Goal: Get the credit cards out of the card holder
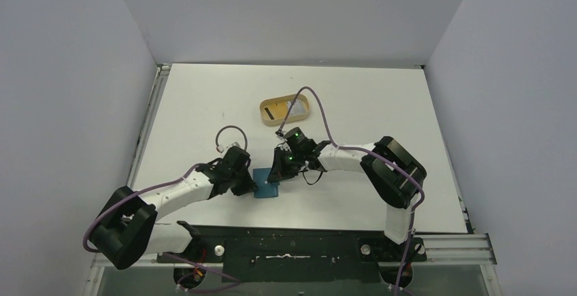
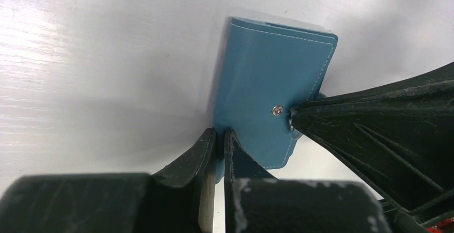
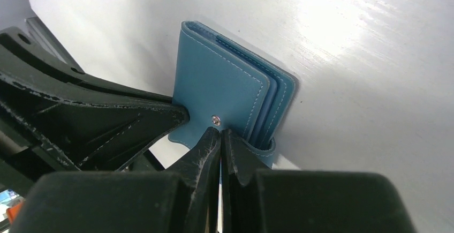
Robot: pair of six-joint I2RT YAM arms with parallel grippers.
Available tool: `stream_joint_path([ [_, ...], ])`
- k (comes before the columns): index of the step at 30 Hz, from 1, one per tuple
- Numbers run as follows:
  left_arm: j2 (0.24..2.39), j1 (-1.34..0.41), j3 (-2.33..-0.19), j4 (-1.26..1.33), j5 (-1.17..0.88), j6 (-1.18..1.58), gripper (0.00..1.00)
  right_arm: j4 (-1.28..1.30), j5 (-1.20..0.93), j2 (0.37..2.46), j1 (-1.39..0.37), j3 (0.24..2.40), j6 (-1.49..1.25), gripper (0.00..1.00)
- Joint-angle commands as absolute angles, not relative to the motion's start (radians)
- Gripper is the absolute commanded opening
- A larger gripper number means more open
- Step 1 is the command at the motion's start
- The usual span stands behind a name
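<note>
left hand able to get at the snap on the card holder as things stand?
Probably not. The left hand is shut on the near edge of the card holder, and the right hand is pinching right beside the snap, crowding it.

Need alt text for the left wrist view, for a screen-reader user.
A closed teal card holder rests on a white table, its near edge pinched by the left gripper. The right gripper reaches in from the frame's right edge, its tip beside the snap.
</note>
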State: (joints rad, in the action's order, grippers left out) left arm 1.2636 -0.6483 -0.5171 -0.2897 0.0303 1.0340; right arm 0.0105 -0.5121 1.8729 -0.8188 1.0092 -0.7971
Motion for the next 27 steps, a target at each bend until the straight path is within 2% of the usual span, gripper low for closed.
stream_joint_path([
  [1,1.294,-0.690,-0.553,-0.290,0.053,1.017,0.00,0.129,-0.432,1.877,-0.836,1.069,-0.755,0.00],
  [9,1.310,-0.703,-0.548,-0.271,0.045,1.020,0.00,0.137,-0.437,1.871,-0.845,1.105,-0.765,0.00],
  [20,1.326,-0.703,-0.548,-0.266,0.034,1.012,0.00,-0.031,-0.497,1.853,-0.851,1.066,-0.810,0.00],
  [27,1.322,-0.702,-0.540,-0.266,0.031,1.014,0.00,0.081,-0.451,1.873,-0.858,1.100,-0.776,0.00],
])
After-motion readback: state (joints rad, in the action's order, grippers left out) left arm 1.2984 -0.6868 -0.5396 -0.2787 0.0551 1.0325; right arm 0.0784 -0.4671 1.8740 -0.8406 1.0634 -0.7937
